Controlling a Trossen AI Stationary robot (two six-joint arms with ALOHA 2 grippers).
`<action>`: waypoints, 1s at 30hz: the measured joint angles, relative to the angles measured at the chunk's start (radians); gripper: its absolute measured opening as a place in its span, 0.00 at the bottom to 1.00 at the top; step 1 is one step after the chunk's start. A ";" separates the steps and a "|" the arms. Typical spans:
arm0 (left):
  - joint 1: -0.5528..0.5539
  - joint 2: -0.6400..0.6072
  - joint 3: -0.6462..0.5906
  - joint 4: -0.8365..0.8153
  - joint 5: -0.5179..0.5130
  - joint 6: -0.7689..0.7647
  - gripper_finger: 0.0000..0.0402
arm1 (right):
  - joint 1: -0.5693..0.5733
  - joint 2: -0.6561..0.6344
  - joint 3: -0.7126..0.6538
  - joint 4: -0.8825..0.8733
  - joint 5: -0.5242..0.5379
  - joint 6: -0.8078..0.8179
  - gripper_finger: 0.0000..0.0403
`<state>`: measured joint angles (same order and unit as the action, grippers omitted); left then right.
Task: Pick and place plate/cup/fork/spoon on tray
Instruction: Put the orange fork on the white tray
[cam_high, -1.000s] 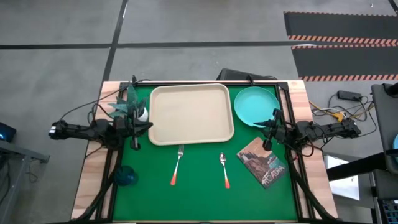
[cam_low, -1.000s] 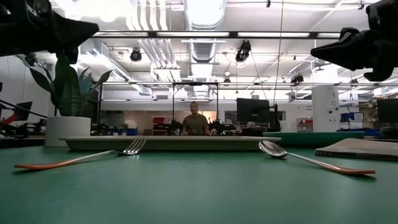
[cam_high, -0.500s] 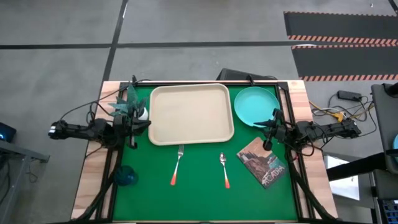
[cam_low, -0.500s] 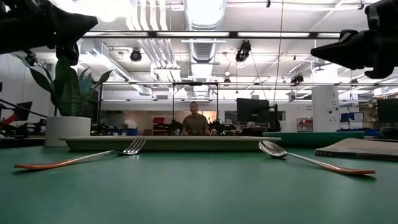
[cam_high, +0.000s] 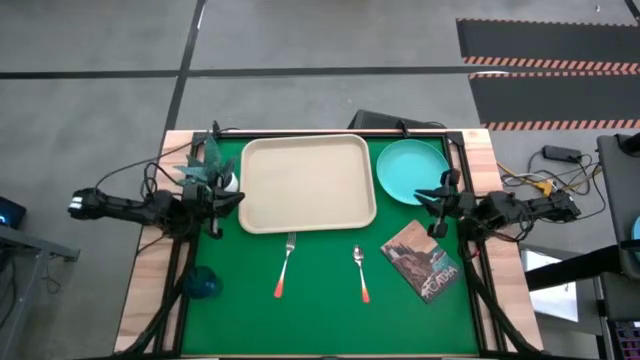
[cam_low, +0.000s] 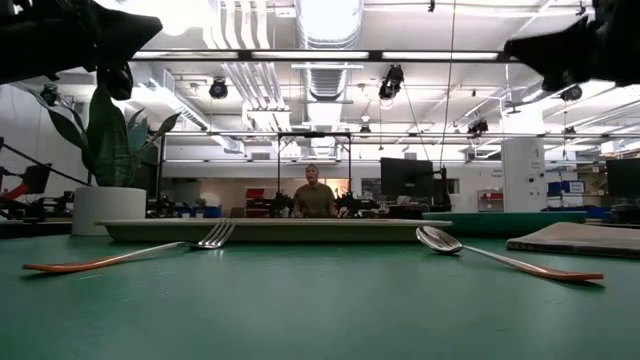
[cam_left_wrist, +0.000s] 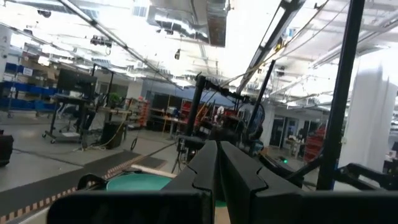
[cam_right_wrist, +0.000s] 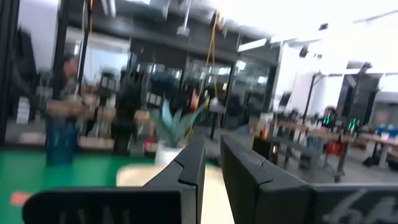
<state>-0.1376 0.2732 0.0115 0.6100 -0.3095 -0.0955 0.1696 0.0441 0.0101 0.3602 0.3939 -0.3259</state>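
The beige tray (cam_high: 308, 183) lies at the table's far middle. The turquoise plate (cam_high: 412, 170) rests to its right. The fork (cam_high: 286, 263) and the spoon (cam_high: 360, 272) lie flat on the green mat in front of the tray, red-orange ends toward the near edge. The dark-blue cup (cam_high: 203, 283) stands at the near left. My left gripper (cam_high: 238, 200) hovers by the tray's left rim, shut and empty (cam_left_wrist: 217, 155). My right gripper (cam_high: 427, 196) hovers over the plate's near edge, with a narrow gap between its fingers (cam_right_wrist: 212, 155), empty.
A white pot with a green plant (cam_high: 212, 172) stands at the far left, next to my left gripper. A brown-covered book (cam_high: 428, 258) lies at the right, under my right arm. A person (cam_low: 314, 197) stands in the room beyond the table.
My right gripper has risen and drawn slightly toward the table's right edge. My left arm has risen a little. The plate, cup, fork, spoon and tray have stayed where they were.
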 joint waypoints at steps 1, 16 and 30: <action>0.000 0.024 0.007 0.000 -0.003 -0.001 0.01 | 0.000 0.000 0.000 0.032 0.000 -0.010 0.11; -0.001 0.409 0.249 0.011 -0.093 -0.113 0.01 | 0.000 0.000 0.087 0.073 -0.061 -0.170 0.11; -0.042 0.798 0.709 -0.464 -0.168 -0.348 0.00 | 0.000 0.000 0.140 0.074 -0.061 -0.249 0.11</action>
<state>-0.1796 1.0714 0.7206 0.1464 -0.4774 -0.4433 0.1696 0.0441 0.1506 0.4339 0.3328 -0.5750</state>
